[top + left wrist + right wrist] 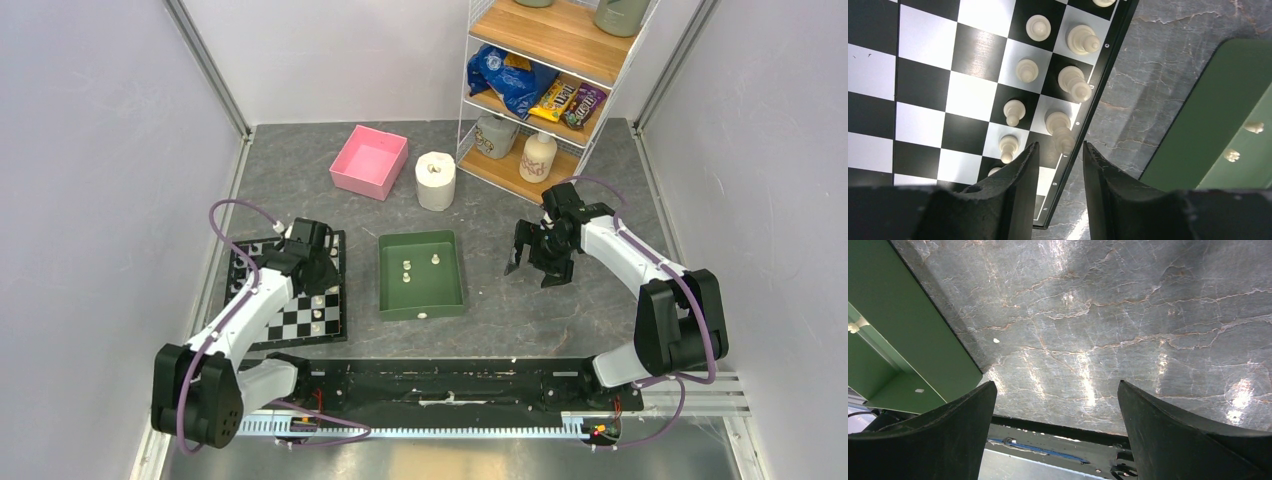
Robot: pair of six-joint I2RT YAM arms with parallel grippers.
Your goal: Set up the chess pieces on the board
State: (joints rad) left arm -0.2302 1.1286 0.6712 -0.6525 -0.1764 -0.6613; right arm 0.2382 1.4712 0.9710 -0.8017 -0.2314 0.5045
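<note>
Left hand (1060,150) hovers parted above chess pieces (1064,131) at board (923,105) edge.

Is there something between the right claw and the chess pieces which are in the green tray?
Only the tray's own right wall. The open right claw hangs beside the tray; the chess pieces lie inside it, nothing else visible between.

glossy checkered board (923,90), smooth cream chess pieces (1026,70), shiny veined stone-look table (1123,315), matt green tray (1208,115)

Pale lilac walls (90,150); grey marbled tabletop (540,320); wooden shelf rack (545,35).
</note>
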